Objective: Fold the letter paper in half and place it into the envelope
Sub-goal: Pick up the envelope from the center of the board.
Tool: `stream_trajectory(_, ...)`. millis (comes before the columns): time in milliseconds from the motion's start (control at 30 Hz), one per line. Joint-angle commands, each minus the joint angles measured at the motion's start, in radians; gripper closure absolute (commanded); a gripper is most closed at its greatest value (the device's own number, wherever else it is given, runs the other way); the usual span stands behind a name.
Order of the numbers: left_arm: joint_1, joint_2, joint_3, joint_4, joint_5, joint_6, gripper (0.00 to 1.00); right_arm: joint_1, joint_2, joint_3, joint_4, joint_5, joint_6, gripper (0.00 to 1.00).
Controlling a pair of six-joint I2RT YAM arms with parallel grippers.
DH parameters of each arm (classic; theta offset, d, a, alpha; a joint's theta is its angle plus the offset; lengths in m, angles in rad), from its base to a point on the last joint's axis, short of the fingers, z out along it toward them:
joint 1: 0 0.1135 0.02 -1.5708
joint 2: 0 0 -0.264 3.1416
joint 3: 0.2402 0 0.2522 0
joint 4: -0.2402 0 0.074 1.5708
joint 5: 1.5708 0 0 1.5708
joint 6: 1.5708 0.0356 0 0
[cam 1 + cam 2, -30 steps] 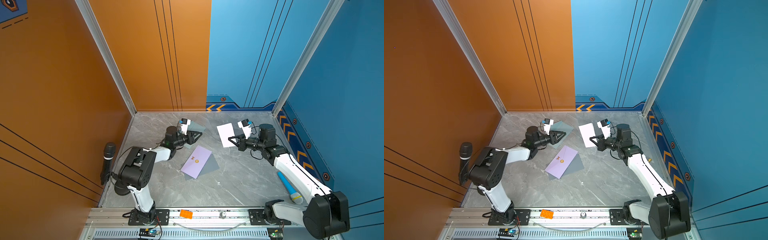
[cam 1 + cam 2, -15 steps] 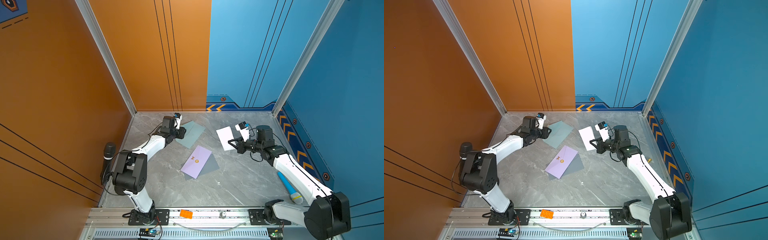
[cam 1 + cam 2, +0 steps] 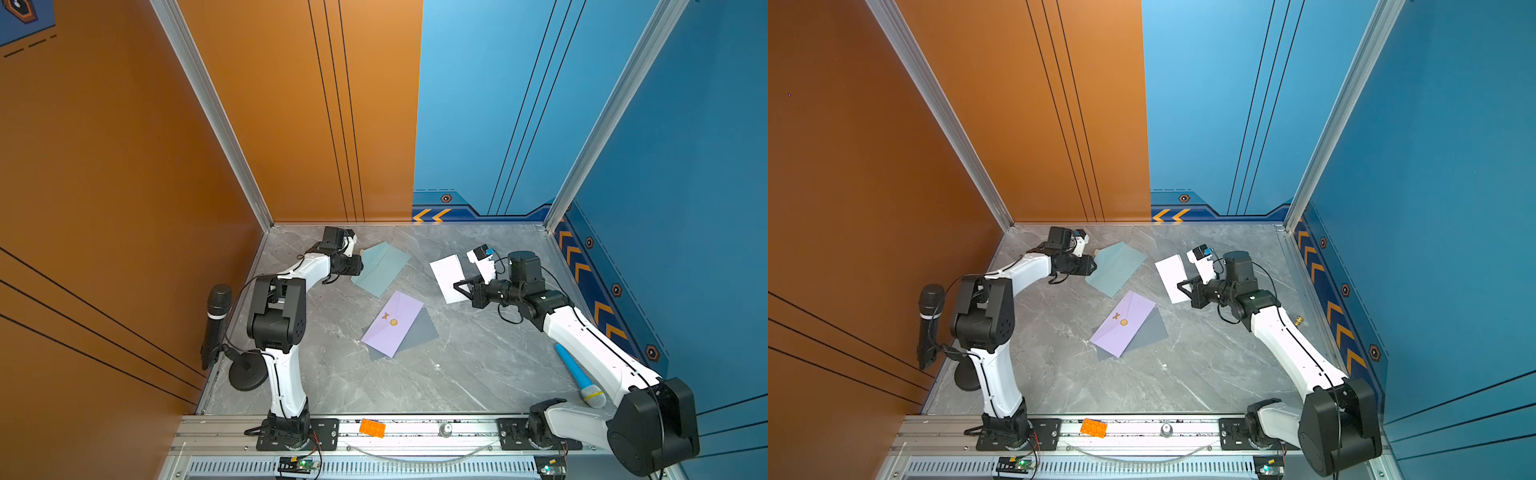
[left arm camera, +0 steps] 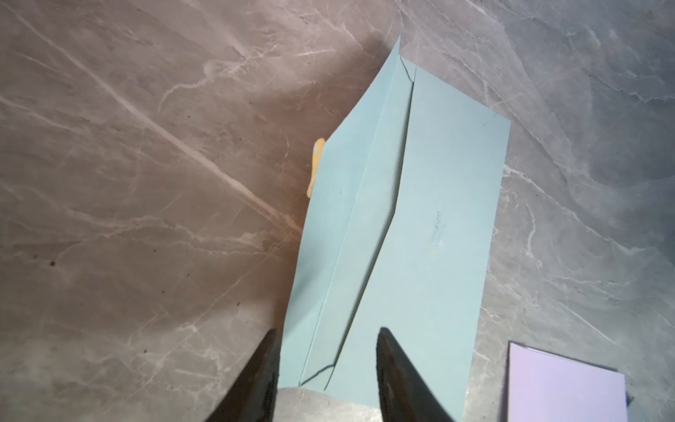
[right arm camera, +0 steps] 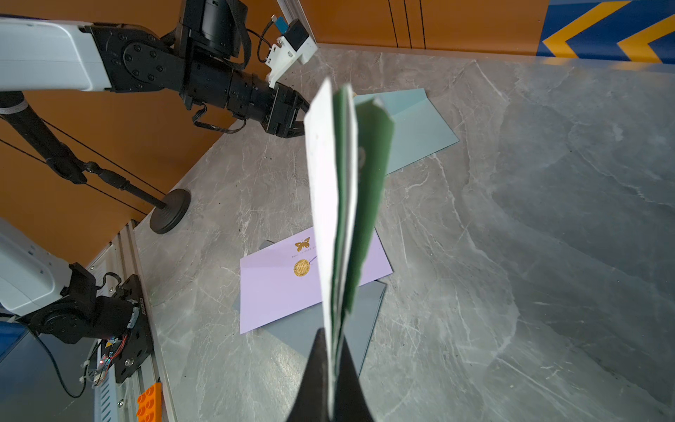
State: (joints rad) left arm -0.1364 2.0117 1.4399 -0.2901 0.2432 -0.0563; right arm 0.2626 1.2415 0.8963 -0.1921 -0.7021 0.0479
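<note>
The folded letter paper (image 5: 330,190), white outside and green inside, is held up off the bench. It stands on edge in the right tool (image 5: 334,350), whose two black fingers are pinched together on its lower edge. In a top view the paper (image 3: 446,272) hangs over the far right part of the grey marble-patterned bench (image 3: 478,357).

Well apart from it, toward the far left corner, the pale teal paper envelope (image 3: 382,268) lies flat on the bench. The left tool (image 4: 327,330) sits at the envelope's short end with its jaws apart, gripping nothing. One finger is just off the envelope's long edge and the other is over its surface. I cannot tell whether either finger touches it.

Nearer the middle of the bench, a lilac envelope (image 3: 392,324) with a gold seal and a butterfly lies on top of a dark grey sheet (image 3: 422,332). A black microphone (image 3: 216,320) stands on a stand at the left edge, and a blue microphone (image 3: 577,376) lies by the right arm.
</note>
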Motion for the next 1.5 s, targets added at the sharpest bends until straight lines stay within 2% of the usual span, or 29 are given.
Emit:
stream_trajectory(0,0.006,0.057,0.090,-0.112,0.054,0.053,0.54,0.006,0.009,0.019,-0.007,0.006,-0.009,1.00)
stream_trajectory(233,0.012,0.171,0.261,-0.229,0.067,0.083,0.52,0.006,0.012,0.025,-0.014,0.005,-0.008,1.00)
stream_trajectory(500,0.020,0.253,0.383,-0.328,0.058,0.088,0.51,0.006,0.006,0.026,-0.033,0.012,-0.013,1.00)
stream_trajectory(667,0.027,0.250,0.391,-0.331,0.056,0.096,0.50,0.006,0.006,0.024,-0.041,0.017,-0.016,1.00)
stream_trajectory(1167,0.034,0.338,0.503,-0.374,0.142,0.067,0.49,0.006,0.017,0.034,-0.042,0.011,-0.013,1.00)
stream_trajectory(1467,0.020,0.367,0.543,-0.416,0.135,0.055,0.51,0.003,0.023,0.043,-0.039,0.009,-0.011,1.00)
